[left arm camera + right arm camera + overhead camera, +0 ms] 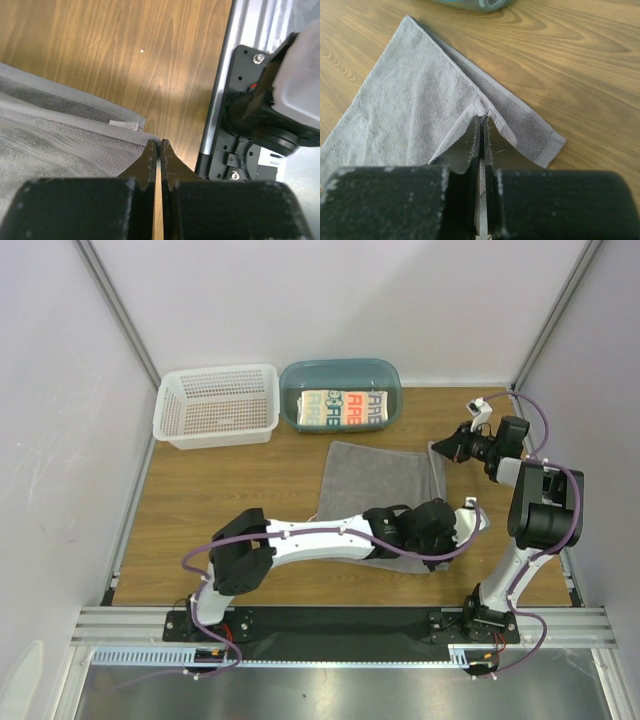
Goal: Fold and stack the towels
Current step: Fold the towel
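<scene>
The plain grey towel (385, 480) lies spread on the wooden table. My right gripper (437, 450) is shut on its far right corner, and in the right wrist view the cloth (420, 100) peaks up at the closed tips (481, 120). My left gripper (478, 520) reaches across to the towel's near right corner. In the left wrist view its jaws (159, 145) are closed, with the grey towel's edge (60, 145) meeting the tips. The white towel with printed letters (345, 408) lies folded in the teal tub. I cannot make out the brown towel.
The translucent teal tub (340, 368) and the white lattice basket (218, 405) stand side by side at the back of the table. The right arm's base (270, 125) and the metal rail are just right of the left gripper.
</scene>
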